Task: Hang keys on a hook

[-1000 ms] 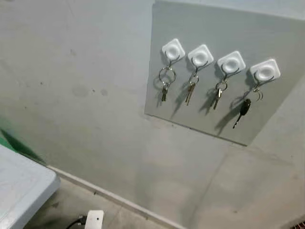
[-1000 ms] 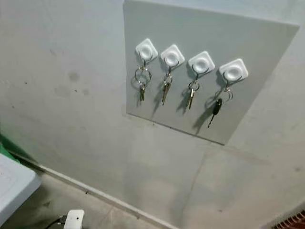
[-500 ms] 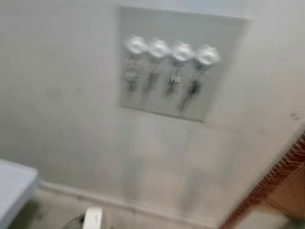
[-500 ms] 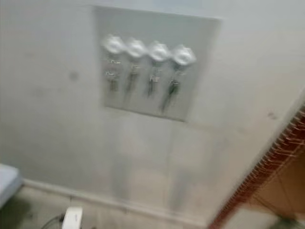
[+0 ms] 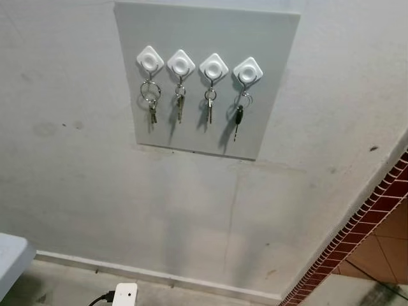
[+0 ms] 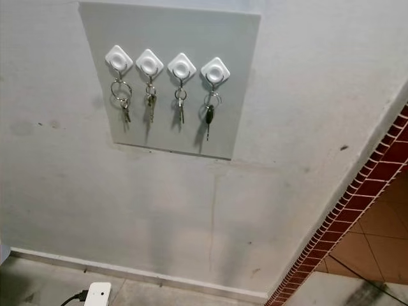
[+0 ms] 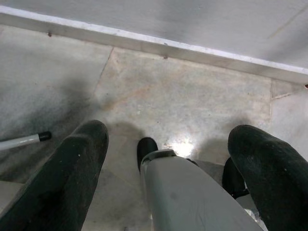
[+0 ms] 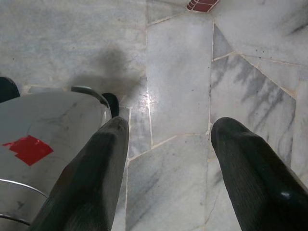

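A grey board (image 5: 268, 76) on the wall carries a row of white square hooks, and a set of keys hangs from each. On the leftmost hook (image 5: 150, 60) hangs a big ring with keys (image 5: 151, 102). The rightmost hook (image 5: 248, 69) holds a black-headed key (image 5: 238, 116). Both arms hang low. My left gripper (image 7: 168, 163) is open over the stone floor, with nothing between its fingers. My right gripper (image 8: 166, 163) is open too, also holding nothing, above marble tiles.
A red brick wall edge (image 5: 357, 236) runs diagonally at the right. A white table corner (image 5: 11, 255) shows at the lower left. A white plug with a black cable (image 5: 122, 295) is fixed to me. My own leg (image 7: 187, 192) shows between the left fingers.
The camera has swung right and pulled back: the board now sits higher and further left, the brick wall has come into view, and the table has slid nearly out of the picture.
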`<state>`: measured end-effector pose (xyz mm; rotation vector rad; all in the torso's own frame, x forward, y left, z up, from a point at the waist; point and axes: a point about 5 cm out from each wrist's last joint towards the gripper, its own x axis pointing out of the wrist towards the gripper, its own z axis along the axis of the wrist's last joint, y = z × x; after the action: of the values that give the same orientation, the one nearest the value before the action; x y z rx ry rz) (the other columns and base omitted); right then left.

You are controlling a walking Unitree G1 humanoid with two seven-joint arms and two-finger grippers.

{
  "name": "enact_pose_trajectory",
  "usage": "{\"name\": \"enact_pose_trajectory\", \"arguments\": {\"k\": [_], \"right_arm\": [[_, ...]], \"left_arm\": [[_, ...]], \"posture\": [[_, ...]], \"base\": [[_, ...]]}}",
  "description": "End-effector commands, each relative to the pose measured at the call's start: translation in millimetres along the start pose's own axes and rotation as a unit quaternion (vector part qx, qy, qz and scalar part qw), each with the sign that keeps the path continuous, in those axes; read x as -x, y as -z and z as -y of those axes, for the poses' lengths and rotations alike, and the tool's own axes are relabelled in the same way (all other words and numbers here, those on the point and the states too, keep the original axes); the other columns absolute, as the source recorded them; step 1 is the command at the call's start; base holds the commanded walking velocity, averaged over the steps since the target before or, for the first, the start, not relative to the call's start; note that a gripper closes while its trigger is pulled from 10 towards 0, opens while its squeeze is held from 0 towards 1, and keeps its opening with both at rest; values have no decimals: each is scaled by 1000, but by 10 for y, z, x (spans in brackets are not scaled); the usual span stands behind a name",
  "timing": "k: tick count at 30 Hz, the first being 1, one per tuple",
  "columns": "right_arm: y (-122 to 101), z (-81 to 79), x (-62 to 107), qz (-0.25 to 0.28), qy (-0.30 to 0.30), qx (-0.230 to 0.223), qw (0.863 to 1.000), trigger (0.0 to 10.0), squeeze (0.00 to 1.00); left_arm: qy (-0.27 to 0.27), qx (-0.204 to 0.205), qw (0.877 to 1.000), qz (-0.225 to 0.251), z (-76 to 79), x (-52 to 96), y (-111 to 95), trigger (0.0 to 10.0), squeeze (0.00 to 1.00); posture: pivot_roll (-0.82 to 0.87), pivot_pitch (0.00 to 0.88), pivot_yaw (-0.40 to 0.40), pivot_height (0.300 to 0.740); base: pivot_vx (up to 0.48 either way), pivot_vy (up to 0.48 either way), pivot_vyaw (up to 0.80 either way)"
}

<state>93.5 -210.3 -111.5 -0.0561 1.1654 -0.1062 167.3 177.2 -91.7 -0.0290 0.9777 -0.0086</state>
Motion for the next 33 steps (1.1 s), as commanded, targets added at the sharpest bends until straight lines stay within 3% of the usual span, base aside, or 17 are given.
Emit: {"name": "enact_pose_trajectory", "arguments": {"k": [1, 14, 26, 33], "right_arm": [[-3, 2, 1, 3, 1, -4, 1000, 10000, 0], [-36, 32, 2, 18, -2, -32, 999, 10000, 0], [-69, -17, -8, 22, -2, -54, 998, 10000, 0], [-102, -58, -15, 27, -5, -66, 997, 10000, 0]], "left_arm": [[3, -10, 1000, 2, -5, 1, -7, 10000, 0], [9, -6, 1000, 10, -2, -5, -49, 10000, 0], [12, -30, 999, 12, -29, -14, -113, 10000, 0], [19, -12, 1000, 20, 11, -28, -172, 10000, 0]], "posture": [[6, 0, -24, 740], [-4, 0, 5, 740], [-32, 0, 39, 740], [-37, 0, 41, 740]], "base": [[0, 0, 0], [0, 0, 0], [0, 0, 0], [0, -138, 0]]}}
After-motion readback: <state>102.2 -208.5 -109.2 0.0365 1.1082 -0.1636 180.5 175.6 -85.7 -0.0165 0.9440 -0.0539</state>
